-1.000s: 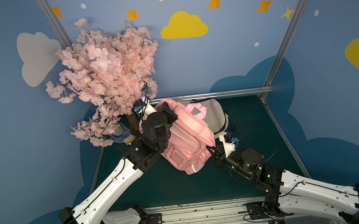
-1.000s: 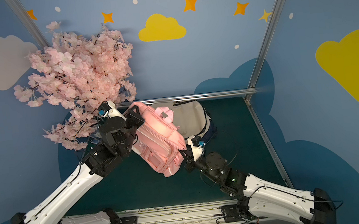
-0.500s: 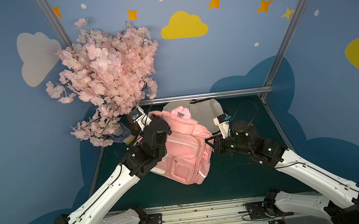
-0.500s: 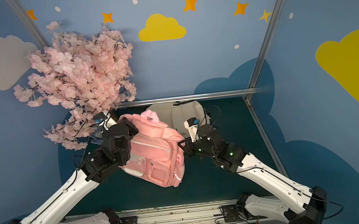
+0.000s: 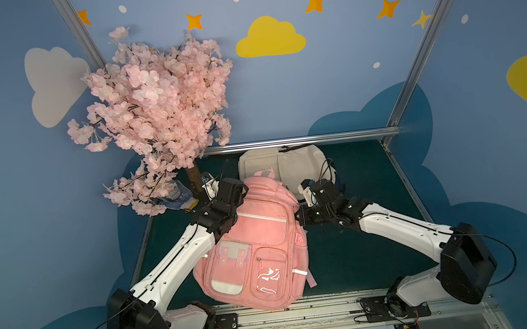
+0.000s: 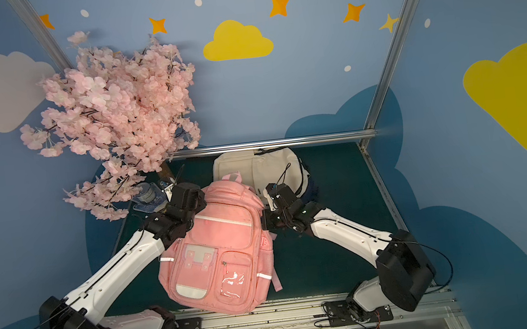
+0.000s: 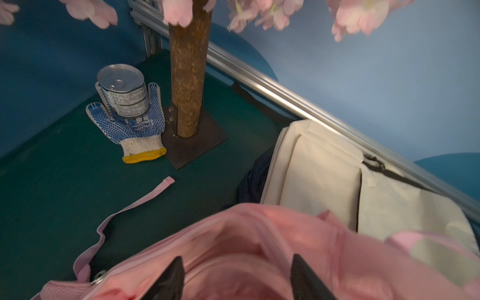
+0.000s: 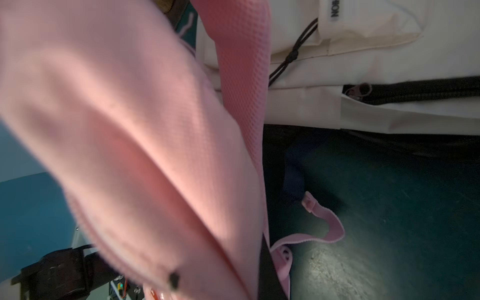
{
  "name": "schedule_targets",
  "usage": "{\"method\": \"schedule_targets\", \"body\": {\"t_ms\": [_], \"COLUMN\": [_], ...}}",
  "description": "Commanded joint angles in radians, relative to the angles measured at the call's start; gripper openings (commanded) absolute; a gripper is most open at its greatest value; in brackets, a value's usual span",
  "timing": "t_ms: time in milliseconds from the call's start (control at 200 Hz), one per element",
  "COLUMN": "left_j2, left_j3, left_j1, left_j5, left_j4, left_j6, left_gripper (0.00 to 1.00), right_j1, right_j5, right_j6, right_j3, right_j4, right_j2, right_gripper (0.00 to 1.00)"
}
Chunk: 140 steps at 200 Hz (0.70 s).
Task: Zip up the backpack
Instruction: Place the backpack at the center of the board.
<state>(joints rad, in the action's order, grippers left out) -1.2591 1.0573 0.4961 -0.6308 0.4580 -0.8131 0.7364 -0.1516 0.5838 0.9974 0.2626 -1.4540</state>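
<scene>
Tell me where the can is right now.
In the left wrist view the can stands upright on the glove, beside the trunk; in both top views it is at the far left, under the blossoms.

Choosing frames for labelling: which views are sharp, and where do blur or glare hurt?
Both top views: sharp; glare streaks on the clear pocket of the backpack. Left wrist: can and glove sharp, backpack up close blurred. Right wrist: pink fabric smeared, white bag sharper, bright patch on the mat.
</scene>
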Motion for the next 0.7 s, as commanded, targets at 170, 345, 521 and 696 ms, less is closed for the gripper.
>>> {"method": "schedule_targets", "body": {"t_ms": [170, 345, 521, 696], "left_j2": [0.312, 0.510, 0.640, 0.678], "left_j3": [-0.274, -0.498, -0.632, -0.669], "left_j1": [0.009, 0.010, 0.007, -0.016], "left_j5": [0.245, 0.293, 0.272, 0.233], "left_j4": [0.221, 0.322, 0.382, 0.394], "left_j6": [-0.071, -0.202, -0.294, -0.302], "left_gripper": [0.87, 0.88, 0.86, 0.83], "right_j1": [0.009, 0.056, 0.100, 0.139], "right_j5": [0.011, 0.009, -0.002, -0.001], "right_j6": [-0.018, -0.018, 0.003, 0.059], "right_j3": [0.155, 0.307, 0.485, 0.625], "right_j4": [-0.120, -0.106, -0.075, -0.092], "right_j2": [-0.188, -0.335, -0.478, -0.603], "right_gripper": [0.00, 0.00, 0.00, 0.00]}}
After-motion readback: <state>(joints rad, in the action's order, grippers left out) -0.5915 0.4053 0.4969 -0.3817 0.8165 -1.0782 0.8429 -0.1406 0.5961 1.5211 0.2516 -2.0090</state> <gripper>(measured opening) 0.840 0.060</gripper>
